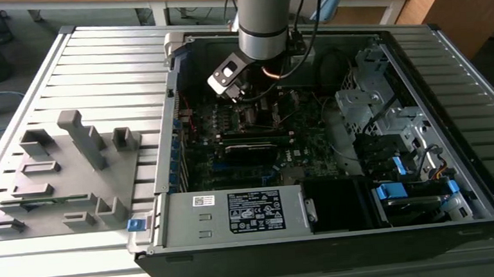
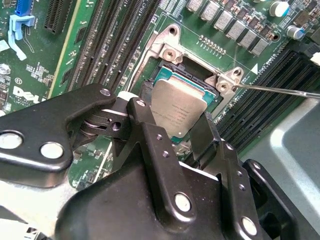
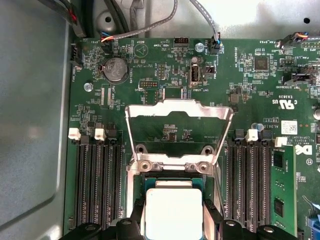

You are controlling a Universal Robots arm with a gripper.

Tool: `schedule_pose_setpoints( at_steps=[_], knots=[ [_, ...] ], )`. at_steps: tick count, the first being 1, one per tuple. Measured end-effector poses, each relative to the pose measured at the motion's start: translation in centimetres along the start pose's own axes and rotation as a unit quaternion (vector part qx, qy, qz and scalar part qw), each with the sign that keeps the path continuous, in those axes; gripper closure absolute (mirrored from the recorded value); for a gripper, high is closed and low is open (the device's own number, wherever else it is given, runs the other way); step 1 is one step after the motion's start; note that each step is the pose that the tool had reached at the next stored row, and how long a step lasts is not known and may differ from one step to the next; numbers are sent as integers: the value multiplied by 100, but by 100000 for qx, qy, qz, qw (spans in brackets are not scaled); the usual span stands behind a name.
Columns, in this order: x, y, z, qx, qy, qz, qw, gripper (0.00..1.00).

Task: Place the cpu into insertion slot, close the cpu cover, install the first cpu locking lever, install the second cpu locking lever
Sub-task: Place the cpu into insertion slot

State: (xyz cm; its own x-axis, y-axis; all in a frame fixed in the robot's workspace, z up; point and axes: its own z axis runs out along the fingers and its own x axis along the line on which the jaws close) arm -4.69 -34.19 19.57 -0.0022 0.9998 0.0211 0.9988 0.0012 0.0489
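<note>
Placing cpu (image 2: 181, 106): gripper (image 2: 169, 114) clamps it over the insertion slot (image 2: 172, 75), cpu cover (image 3: 179, 107) raised; seating likely needs a square, level descent.

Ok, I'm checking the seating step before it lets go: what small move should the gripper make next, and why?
Probably a slight, straight push down without letting go. The gripper is closed on the cpu, which lies squarely over the insertion slot, though I cannot tell whether it is fully down. In the first wrist view the cpu cover stands raised, clear of the slot.
</note>
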Motion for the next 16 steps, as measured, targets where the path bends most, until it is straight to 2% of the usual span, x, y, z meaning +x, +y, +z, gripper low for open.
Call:
schedule_pose_setpoints(
  at_steps=[16],
  knots=[
    [0,-2,25,3,-3,-1,100000,46]
  ],
)
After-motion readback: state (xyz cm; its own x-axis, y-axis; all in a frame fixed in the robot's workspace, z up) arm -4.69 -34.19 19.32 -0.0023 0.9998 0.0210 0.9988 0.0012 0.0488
